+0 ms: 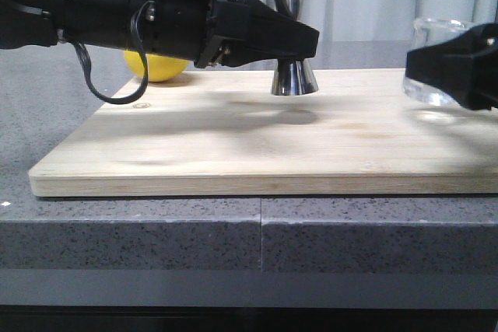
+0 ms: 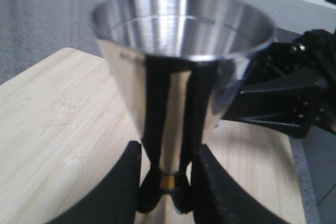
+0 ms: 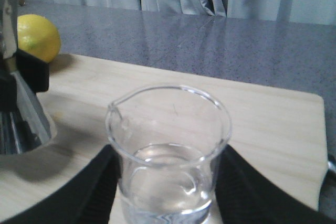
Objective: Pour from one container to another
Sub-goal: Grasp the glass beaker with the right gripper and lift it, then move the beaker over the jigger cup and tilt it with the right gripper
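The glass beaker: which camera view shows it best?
The right wrist view: the beaker fills the picture, between the right gripper's fingers, with clear liquid inside. The front view shows only part of it at the edge. The left wrist view does not clearly show it.

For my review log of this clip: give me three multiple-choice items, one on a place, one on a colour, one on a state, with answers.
1. Where is the jigger?
A. above the wooden board
B. on the grey counter
C. inside the beaker

2. What colour is the round fruit behind the left gripper?
A. green
B. yellow
C. red

3. What is in the beaker?
A. nothing
B. dark liquid
C. some clear liquid

Answers: 1 A, the left gripper holds it above the board; 2 B, it shows yellow in the front view; 3 C, the right wrist view shows clear liquid low inside.
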